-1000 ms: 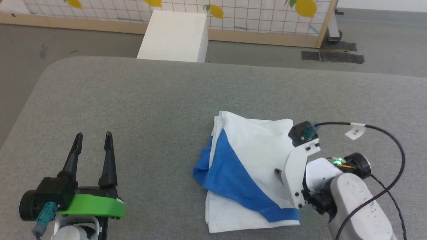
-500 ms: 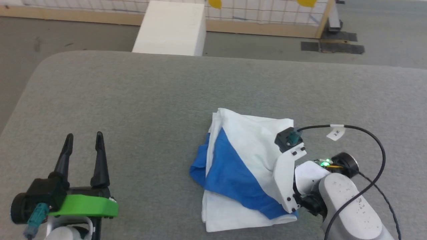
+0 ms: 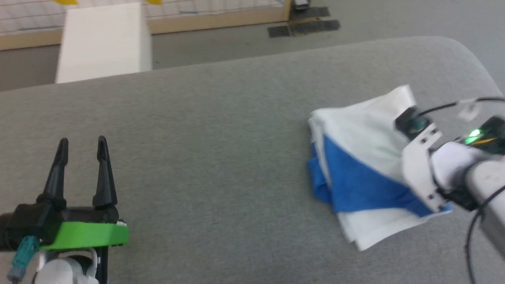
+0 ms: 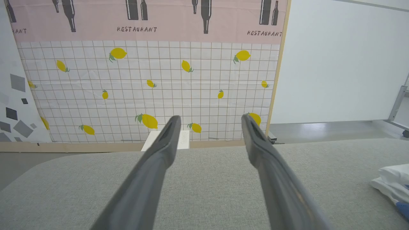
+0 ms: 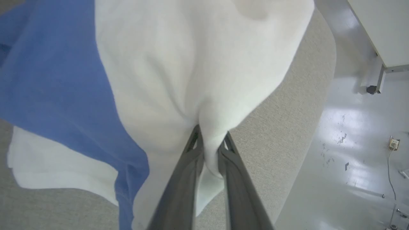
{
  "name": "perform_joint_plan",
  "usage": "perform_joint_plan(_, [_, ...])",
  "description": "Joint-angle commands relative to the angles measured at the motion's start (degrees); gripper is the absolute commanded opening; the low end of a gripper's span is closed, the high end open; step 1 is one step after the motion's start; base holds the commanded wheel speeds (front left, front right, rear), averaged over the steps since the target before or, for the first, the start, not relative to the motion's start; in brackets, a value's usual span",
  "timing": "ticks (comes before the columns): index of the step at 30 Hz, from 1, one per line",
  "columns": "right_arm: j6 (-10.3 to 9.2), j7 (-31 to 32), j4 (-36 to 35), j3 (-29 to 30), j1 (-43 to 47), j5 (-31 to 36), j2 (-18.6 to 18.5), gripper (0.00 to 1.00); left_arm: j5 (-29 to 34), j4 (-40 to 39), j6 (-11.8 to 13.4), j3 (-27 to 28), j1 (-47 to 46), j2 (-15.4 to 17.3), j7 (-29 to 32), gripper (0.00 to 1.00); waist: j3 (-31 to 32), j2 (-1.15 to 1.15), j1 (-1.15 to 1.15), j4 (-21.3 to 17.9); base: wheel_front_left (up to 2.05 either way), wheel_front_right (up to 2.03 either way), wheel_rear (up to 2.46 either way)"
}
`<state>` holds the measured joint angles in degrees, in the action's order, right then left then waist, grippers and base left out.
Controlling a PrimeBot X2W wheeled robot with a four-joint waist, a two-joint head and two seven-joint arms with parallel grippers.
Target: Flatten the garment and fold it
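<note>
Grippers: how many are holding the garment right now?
1. The right gripper is pinched shut on a white fold of the garment, near the table's right end. The left gripper stands open, well apart from it.

Grey fabric-covered worktop [image 3: 221, 118], rounded corners; folded white-and-blue garment [image 3: 355, 181] on its right part, near the edge.

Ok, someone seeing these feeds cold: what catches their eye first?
The white-and-blue garment, bunched in folded layers toward the right end of the grey table, stands out most. The right gripper is shut on a pinch of its white cloth, close up in the right wrist view. The left gripper sits open and empty at the head view's lower left, a lemon-printed screen beyond the table.
</note>
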<state>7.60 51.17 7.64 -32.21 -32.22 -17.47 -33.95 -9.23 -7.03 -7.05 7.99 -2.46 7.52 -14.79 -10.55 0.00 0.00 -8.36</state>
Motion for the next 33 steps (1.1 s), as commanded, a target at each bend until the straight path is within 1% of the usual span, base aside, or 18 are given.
perform_joint_plan(1, [-0.11, -0.40, -0.31, 0.97, -1.55, -0.23, -1.71, 0.00, -0.26, -0.74, -0.27, -0.35, -1.55, 1.17, -0.21, 1.00, -6.99, 0.00, 0.00, -6.05, 0.00, 0.00, 0.00])
perform_joint_plan(5, [-0.11, -1.52, 0.50, 4.07, -3.03, 0.65, -6.15, 0.00, -0.66, -2.18, -0.34, -0.70, -3.04, 3.50, -0.21, 1.00, -11.69, 0.00, 0.00, -6.23, 0.00, 0.00, 0.00])
perform_joint_plan(9, [-0.11, -3.87, 2.97, 8.78, -3.86, 2.55, -8.74, 0.00, -1.12, -3.13, -0.37, -0.34, -3.88, 6.08, -0.17, 1.00, -15.92, 0.00, 0.00, -5.47, 0.00, 0.00, 0.00])
perform_joint_plan(11, [-0.11, -4.91, 4.82, 11.73, -4.26, 3.95, -9.16, 0.00, -1.43, -3.58, -0.38, -0.14, -4.31, 7.20, -0.09, 1.00, -17.65, 0.00, 0.00, -4.87, 0.00, 0.00, 0.00])
perform_joint_plan(15, [-0.11, -6.36, 8.24, 19.20, -4.35, 8.10, -7.95, 0.00, -1.98, -4.38, -0.39, 0.13, -5.20, 8.96, 0.21, 1.00, -20.53, 0.00, 0.00, -3.44, 0.00, 0.00, 0.00])
perform_joint_plan(20, [-0.11, -8.66, 10.49, 28.27, -3.35, 14.21, -4.50, 0.00, -2.49, -4.68, -0.40, 0.25, -5.75, 10.08, 0.27, 1.00, -22.11, 0.00, 0.00, -2.17, 0.00, 0.00, 0.00])
perform_joint_plan(21, [-0.11, -8.82, 10.82, 29.33, -3.09, 15.16, -4.01, 0.10, -2.55, -4.62, -0.40, 0.23, -5.78, 10.17, 0.27, 1.00, -22.15, 0.00, 0.00, -2.04, 0.00, 0.00, 0.00])
perform_joint_plan(22, [-0.11, -9.36, 11.01, 30.89, -2.92, 16.22, -3.33, 0.47, -2.63, -4.51, -0.40, 0.25, -5.81, 10.26, 0.25, 1.00, -22.15, 0.00, 0.00, -1.94, 0.00, 0.00, 0.00])
perform_joint_plan(23, [-0.11, -10.13, 11.02, 32.00, -2.74, 17.45, -3.00, 1.00, -2.69, -4.37, -0.40, 0.21, -5.84, 10.29, 0.24, 1.00, -22.01, 0.00, 0.00, -1.84, 0.00, 0.00, 0.00])
perform_joint_plan(25, [-0.11, -10.81, 11.64, 33.97, -2.21, 19.12, -2.14, 1.00, -2.75, -3.89, -0.35, 0.04, -5.78, 10.18, 0.20, 1.00, -21.23, 0.00, 0.00, -1.71, 0.00, 0.00, 0.00])
perform_joint_plan(29, [-0.11, -16.76, 10.71, 41.11, -2.97, 18.61, 1.49, 1.00, -2.91, -2.71, -0.20, -0.59, -5.86, 9.35, 0.07, 1.00, -18.18, 0.00, 0.00, -1.39, 0.00, 0.00, 0.00])
perform_joint_plan(33, [-0.11, -24.39, 7.03, 41.32, -5.66, 17.52, 3.42, 1.00, -3.11, -1.37, 0.34, -0.83, -5.56, 8.02, -0.06, 1.00, -13.72, 0.00, 0.00, -1.21, 0.00, 0.00, 0.00])
